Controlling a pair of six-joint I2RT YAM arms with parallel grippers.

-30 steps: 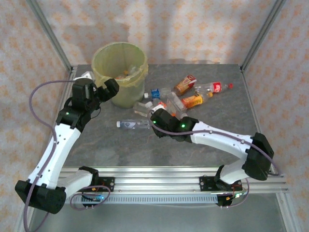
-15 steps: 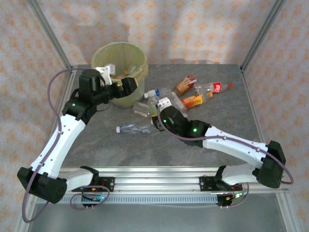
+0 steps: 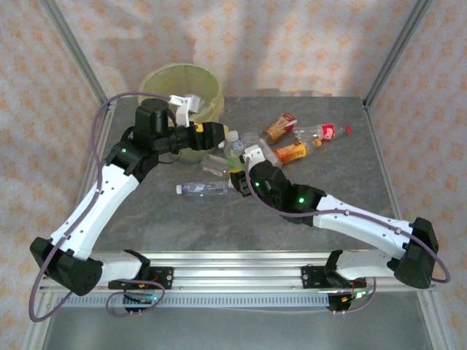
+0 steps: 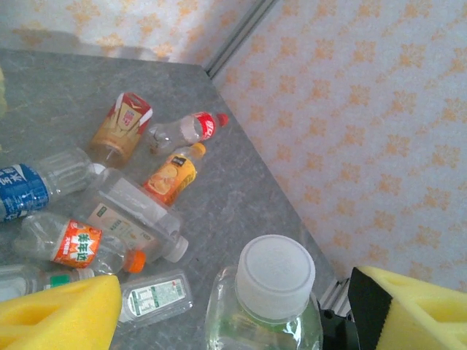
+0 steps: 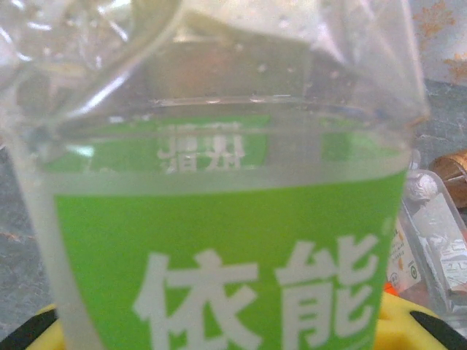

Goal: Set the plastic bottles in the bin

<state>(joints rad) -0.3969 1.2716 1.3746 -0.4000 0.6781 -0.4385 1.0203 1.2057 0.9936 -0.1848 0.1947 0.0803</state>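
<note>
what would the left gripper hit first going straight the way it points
Most likely the white cap of the green-label bottle held by the right gripper; it sits between the left gripper's open fingers, though depth is unclear.

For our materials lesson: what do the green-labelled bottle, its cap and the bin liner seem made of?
Bottle: clear glossy plastic, probably; the label's back shows through its wall. Cap: opaque white plastic, matt-looking, with a moulded rim. Bin liner: translucent yellow-green film, seemingly thin plastic; light glows through it.

A lab test booth (aluminium frame [image 3: 396, 51], patterned backdrop walls [image 3: 292, 44]).
</note>
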